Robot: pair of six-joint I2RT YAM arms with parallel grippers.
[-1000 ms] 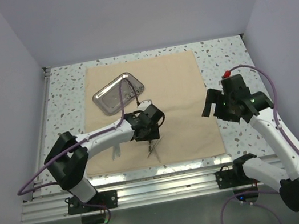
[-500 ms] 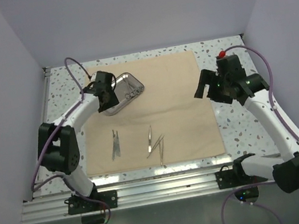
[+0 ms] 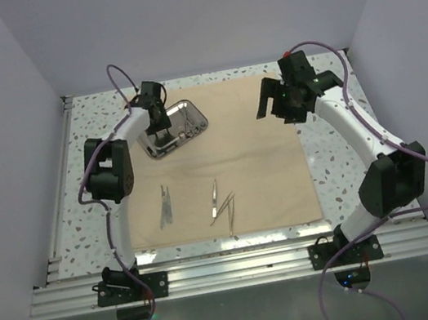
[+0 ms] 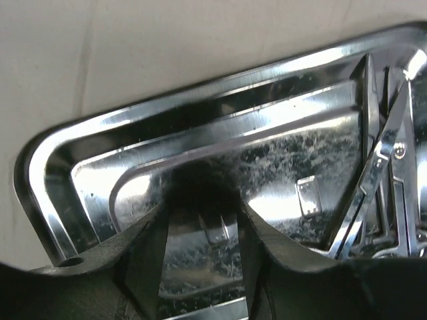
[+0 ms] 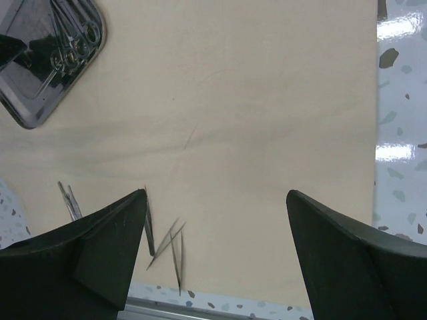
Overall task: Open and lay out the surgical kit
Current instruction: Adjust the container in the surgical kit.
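The beige cloth (image 3: 254, 153) lies spread flat on the table. The shiny steel tray (image 3: 191, 121) sits on its far left corner and holds ring-handled instruments (image 4: 380, 167), also seen in the right wrist view (image 5: 73, 50). Four tweezers lie on the cloth's near part: one on the left (image 3: 164, 204) and three grouped at the middle (image 3: 222, 206). My left gripper (image 3: 160, 128) hangs low inside the tray (image 4: 60, 200). It is open (image 4: 203, 208), with only the tray floor between its fingers. My right gripper (image 3: 280, 103) is wide open and empty (image 5: 215, 193), high over the cloth's far right.
The speckled tabletop (image 3: 339, 163) shows around the cloth, with walls on three sides. An aluminium rail (image 3: 233, 268) runs along the near edge. The left arm stretches along the cloth's left side.
My left gripper went from the tweezers near the front to the tray at the far left, leaving the tweezers on the cloth. My right gripper moved toward the far side.
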